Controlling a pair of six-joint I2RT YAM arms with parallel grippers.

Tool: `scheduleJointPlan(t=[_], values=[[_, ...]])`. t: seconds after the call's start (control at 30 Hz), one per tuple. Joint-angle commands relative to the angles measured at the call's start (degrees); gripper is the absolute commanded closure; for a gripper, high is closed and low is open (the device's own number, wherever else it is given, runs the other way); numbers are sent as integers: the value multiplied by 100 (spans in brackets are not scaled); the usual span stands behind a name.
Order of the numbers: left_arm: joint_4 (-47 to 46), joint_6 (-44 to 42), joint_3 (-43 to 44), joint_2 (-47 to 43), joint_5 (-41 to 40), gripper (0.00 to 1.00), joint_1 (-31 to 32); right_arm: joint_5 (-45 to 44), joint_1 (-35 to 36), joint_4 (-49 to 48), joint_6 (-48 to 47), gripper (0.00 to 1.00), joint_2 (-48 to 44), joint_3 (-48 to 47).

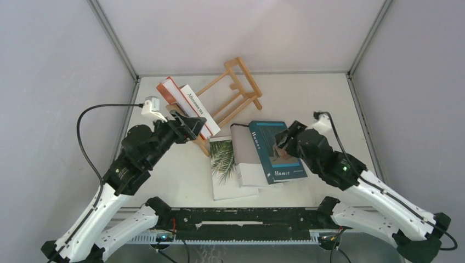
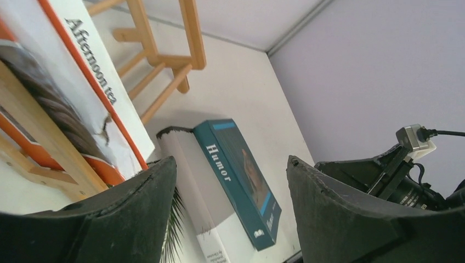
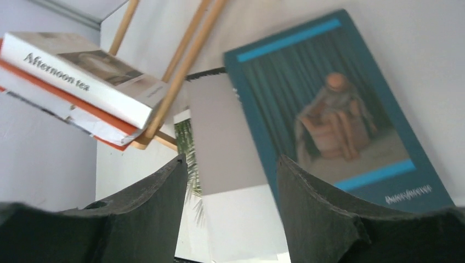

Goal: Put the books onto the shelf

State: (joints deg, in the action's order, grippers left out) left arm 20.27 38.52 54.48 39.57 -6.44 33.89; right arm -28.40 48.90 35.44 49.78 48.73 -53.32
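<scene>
The light-wood shelf (image 1: 236, 90) stands at the back. An orange-red book (image 1: 166, 86) and the white "Afternoon tea" book (image 1: 198, 109) lean at its left end. My left gripper (image 1: 189, 125) hovers open just in front of these two, holding nothing. Three books lie overlapped on the table: the palm-leaf one (image 1: 225, 164), the grey-white one (image 1: 248, 161) and on top the teal "Humor" (image 1: 268, 153). My right gripper (image 1: 285, 143) is open above the teal book's right part. In the right wrist view the teal cover (image 3: 329, 109) and the grey-white book (image 3: 230, 142) lie below the open fingers.
Grey walls close in the table on the left, back and right. The shelf's right portion (image 2: 164, 60) holds no books. A black cable (image 1: 82, 137) loops by the left arm. The arms' base rail (image 1: 241, 222) runs along the near edge.
</scene>
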Motion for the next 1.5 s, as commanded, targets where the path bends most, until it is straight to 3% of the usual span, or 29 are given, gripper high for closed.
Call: scheduleJointPlan(t=[0.0,0.3,0.6,0.97,1.17,1.47], values=[[91,-137,-10,187,-570,22,560,-501,61,973,1358,32,-665,410],[171,-112,327,982,-1345,22,1856,-636,357,2101,3270,30,-2166,1225],[-162,153,90,1130,-1330,22,2158,-446,754,2622,4965,26,-2690,2016],[-19,94,121,1034,-1333,21,2460,-536,1557,1872,6661,24,-3148,3367],[-8,110,102,892,-1419,22,2567,-952,1983,1620,7199,16,-3088,3670],[-298,120,-186,753,-1393,22,2670,-1447,2183,1239,7655,16,-3356,4223]])
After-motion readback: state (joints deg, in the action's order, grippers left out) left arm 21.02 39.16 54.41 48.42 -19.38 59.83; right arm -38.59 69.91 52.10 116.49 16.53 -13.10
